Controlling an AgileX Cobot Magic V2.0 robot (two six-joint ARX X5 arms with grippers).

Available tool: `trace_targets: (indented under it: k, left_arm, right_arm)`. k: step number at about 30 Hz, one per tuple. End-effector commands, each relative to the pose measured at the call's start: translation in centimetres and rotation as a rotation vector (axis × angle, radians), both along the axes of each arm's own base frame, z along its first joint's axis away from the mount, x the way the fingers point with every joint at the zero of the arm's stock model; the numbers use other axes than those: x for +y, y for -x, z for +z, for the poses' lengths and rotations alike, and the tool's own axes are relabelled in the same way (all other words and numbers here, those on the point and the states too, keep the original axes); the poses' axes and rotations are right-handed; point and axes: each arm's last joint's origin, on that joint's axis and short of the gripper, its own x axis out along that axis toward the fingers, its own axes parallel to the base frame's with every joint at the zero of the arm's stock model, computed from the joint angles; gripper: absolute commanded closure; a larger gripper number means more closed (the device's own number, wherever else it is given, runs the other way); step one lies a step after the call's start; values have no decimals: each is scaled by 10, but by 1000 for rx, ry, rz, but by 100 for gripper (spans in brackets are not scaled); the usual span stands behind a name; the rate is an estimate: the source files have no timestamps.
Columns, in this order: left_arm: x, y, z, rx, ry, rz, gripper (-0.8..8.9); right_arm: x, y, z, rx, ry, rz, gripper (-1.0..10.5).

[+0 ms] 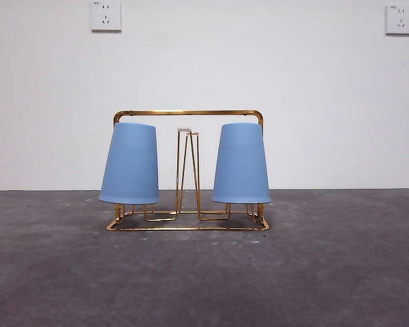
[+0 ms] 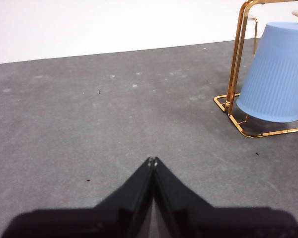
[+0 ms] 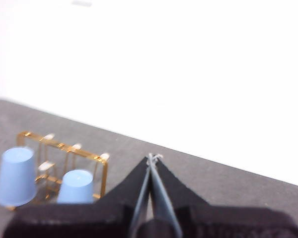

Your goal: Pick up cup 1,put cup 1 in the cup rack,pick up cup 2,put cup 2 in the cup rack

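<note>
Left gripper [image 2: 152,160] sitting closed and empty, away from the rack | right gripper [image 3: 152,157] likewise pinched closed, holding nothing, hanging well back | both cups [image 1: 129,163] [image 1: 240,163] hanging upside down on rack [image 1: 188,113] pegs, presumably for draining | cups looking like ribbed blue plastic, tapered; rack being thin gold wire on grey table [image 1: 327,272]

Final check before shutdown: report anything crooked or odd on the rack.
The left pale blue ribbed plastic cup hangs slightly tilted on the gold wire cup rack; the right blue cup sits straighter. Nothing looks damaged.
</note>
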Motion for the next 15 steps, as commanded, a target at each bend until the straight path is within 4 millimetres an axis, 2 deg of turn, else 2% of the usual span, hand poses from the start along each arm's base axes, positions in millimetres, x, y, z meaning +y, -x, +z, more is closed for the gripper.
trace_targets:
  k: [1, 7, 9, 12, 15]
  left_arm:
    - [0, 0, -3, 3, 6, 6, 817]
    - [0, 0, -3, 3, 6, 6, 817]
    - [0, 0, -3, 3, 6, 6, 817]
    - [0, 0, -3, 2, 6, 5, 817]
    - [0, 0, -3, 2, 6, 5, 817]
  right_arm:
    - [1, -14, -47, 66, -74, -22, 941]
    - [1, -38, -136, 123, -130, -127, 941]
    - [0, -43, -160, 125, -163, -175, 941]
    - [-1, -47, -189, 132, -196, -242, 941]
    - [-1, -50, -210, 142, -194, -260, 941]
